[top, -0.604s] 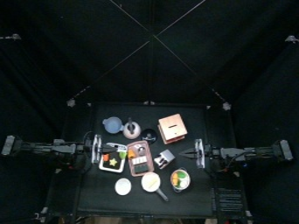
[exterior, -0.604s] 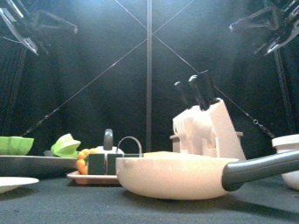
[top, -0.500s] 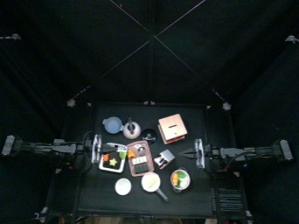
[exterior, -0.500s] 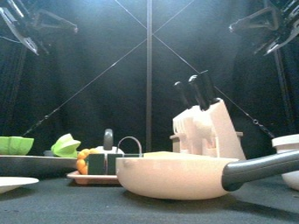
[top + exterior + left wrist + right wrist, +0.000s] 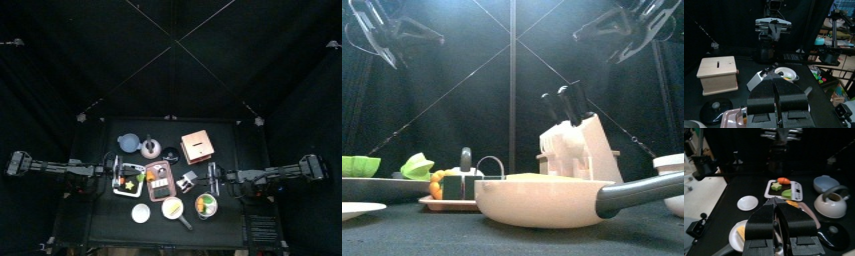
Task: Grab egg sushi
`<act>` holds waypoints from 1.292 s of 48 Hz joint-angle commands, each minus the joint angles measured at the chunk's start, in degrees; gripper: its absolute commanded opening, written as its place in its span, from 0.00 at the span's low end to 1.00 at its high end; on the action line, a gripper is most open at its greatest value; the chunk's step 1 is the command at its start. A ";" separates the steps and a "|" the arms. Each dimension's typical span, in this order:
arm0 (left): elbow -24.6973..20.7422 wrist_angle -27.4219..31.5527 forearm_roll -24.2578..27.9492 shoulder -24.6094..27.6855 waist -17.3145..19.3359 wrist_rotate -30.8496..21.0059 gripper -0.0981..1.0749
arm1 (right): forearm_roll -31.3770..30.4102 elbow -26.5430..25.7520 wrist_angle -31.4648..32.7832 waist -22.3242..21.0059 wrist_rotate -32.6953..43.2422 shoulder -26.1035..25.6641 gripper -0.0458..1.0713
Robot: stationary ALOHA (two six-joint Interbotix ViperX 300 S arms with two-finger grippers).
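Black jaws on both sides, and nothing in either of them! The left gripper [image 5: 776, 102] has its jaws pressed together, empty. The right gripper [image 5: 775, 223] is drawn in nearly as tight, only a sliver between the jaws, and it holds nothing either. In the top view the two arms sit at nine and three o'clock of the spread, the left gripper above the food, and in the front view both hang high above the table.

Now the target. The sushi sits on a small rectangular pink tray [image 5: 795, 190], which the top view puts near the middle of the cluster, just beside a white kitchen scale. From the right wrist I make out an orange piece [image 5: 783, 180] and a green piece [image 5: 786, 192] on the scale. A yellow egg piece I cannot pick out for certain: too small to tell. The front view shows a seaweed-wrapped piece [image 5: 462, 184] on the pink tray.

Around it: a wooden box [image 5: 718, 73] at about one o'clock, a kettle [image 5: 831, 203], a white plate [image 5: 748, 203] at six, a pan [image 5: 543, 200] with a dark handle, and a knife block [image 5: 580, 148].

So the score, as I judge it: little done yet. The reach only just begun, no descent, no grasp. The rest of the approach, opening and pick are left, most likely for the left arm, which is nearer the tray.
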 commanded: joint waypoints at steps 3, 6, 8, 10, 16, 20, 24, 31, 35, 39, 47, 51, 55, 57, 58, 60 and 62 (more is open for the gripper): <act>-1.67 -3.96 -0.09 2.81 -1.41 0.00 0.25 | 0.00 -4.57 -1.41 5.19 0.00 7.12 0.07; -1.76 -5.19 0.00 4.04 -2.37 0.00 0.28 | 0.00 -5.71 -1.58 7.12 0.00 10.28 0.07; -1.76 -6.24 0.00 5.01 -3.25 0.00 0.31 | 0.00 -6.50 -1.58 8.09 0.00 12.22 0.07; -1.76 -6.94 0.00 5.98 -3.87 0.00 0.34 | 0.09 -7.29 -1.58 8.88 0.00 14.15 0.07; -2.11 -8.09 0.00 9.05 -5.19 0.00 0.41 | 0.26 -9.67 -1.49 10.11 0.09 19.25 0.07; -2.37 -8.53 -0.18 11.60 -6.15 -0.09 0.47 | 0.35 -10.55 -1.58 10.55 0.09 21.71 0.07; -2.99 -8.88 -0.18 13.80 -7.21 -0.09 0.52 | 0.53 -11.43 -1.49 10.72 0.09 23.91 0.07; -4.22 -10.02 -0.26 17.23 -8.96 -0.09 0.63 | 0.79 -12.83 -1.14 10.90 0.09 26.72 0.16; -4.66 -10.99 -0.26 19.07 -9.49 -0.09 0.68 | 1.05 -13.71 -1.05 10.90 0.09 28.21 0.25; -4.75 -11.95 -0.26 20.39 -9.67 -0.09 0.71 | 1.23 -14.68 -0.97 10.90 0.09 29.97 0.35; -4.39 -13.27 -0.26 22.24 -9.76 -0.09 0.73 | 1.32 -16.61 -0.35 10.55 0.09 34.28 0.58; -4.22 -13.27 -0.26 22.50 -9.84 -0.09 0.73 | 1.93 -17.49 0.62 10.46 0.09 35.68 0.68; -4.13 -13.27 -0.26 22.50 -10.02 0.00 0.73 | 2.37 -18.63 2.37 10.37 0.09 36.91 0.76; -4.04 -13.27 -0.18 22.41 -9.93 0.00 0.73 | 2.37 -19.25 3.25 10.46 0.09 37.35 0.79; -4.04 -13.27 -0.18 22.50 -10.02 0.09 0.73 | 2.46 -19.51 3.69 10.46 0.09 37.62 0.80; -3.87 -13.27 -0.18 22.50 -10.02 0.09 0.73 | 2.46 -20.13 4.75 10.46 0.09 37.97 0.81; -3.78 -13.27 -0.26 22.50 -10.02 0.09 0.73 | 2.29 -20.83 5.98 10.55 0.09 38.32 0.81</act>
